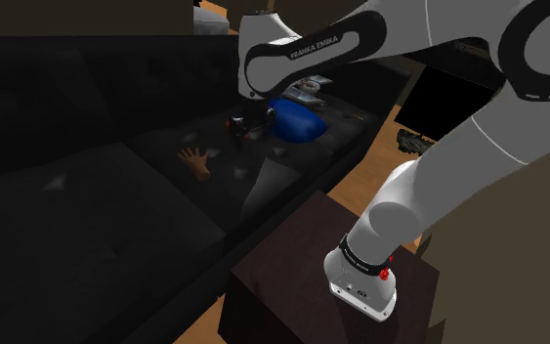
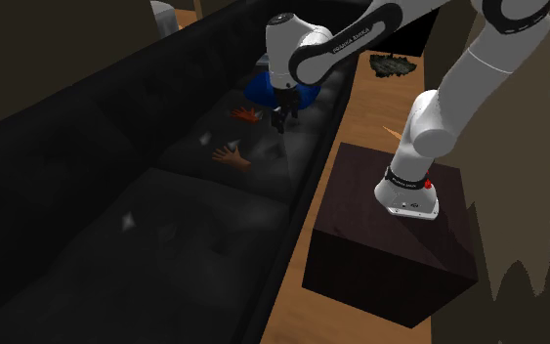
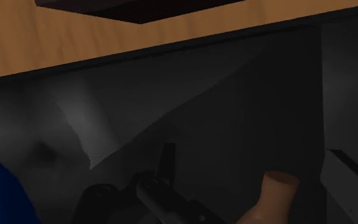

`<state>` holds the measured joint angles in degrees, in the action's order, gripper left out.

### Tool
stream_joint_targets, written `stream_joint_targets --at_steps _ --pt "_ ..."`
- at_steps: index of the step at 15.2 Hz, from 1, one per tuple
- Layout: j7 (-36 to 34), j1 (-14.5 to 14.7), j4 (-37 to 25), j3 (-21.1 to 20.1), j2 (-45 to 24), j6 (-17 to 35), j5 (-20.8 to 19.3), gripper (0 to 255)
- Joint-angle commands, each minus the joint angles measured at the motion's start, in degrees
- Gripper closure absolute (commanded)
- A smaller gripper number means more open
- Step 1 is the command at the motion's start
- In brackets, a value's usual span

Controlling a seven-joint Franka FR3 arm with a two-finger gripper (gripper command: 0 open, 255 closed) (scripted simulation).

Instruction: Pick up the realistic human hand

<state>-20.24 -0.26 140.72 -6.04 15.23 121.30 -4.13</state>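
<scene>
Skin-toned realistic human hand (image 1: 196, 161) lies flat with its fingers splayed on the seat of the black, faintly glossy sofa (image 1: 67, 205) — left of centre in the shoulder view, nothing touching it. The all-black claw (image 2: 280, 117) hangs over the seat up and right of it, beside a rounded blue cushion-like lump (image 1: 297, 119); I cannot tell whether it is open or closed. In the wrist view the hand's smooth tan wrist end sits off the claw's line — so the claw probably needs to centre over it before going down.
</scene>
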Motion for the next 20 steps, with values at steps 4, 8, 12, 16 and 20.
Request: stream_joint_targets --at_steps 4,8,12,16,20 --pt "-3.87 -0.41 -4.48 -0.76 -11.75 8.65 -1.57 0" --pt "-6.89 -0.39 -9.64 -0.8 -20.72 13.49 -3.31 0" --pt "-9.65 0.09 -16.0 -0.3 -29.6 17.06 -5.0 0" --pt "-11.87 0.85 -23.54 0.51 -38.35 19.39 -6.23 0" --pt "-13.33 1.63 -31.42 1.31 -46.23 20.47 -6.76 0"
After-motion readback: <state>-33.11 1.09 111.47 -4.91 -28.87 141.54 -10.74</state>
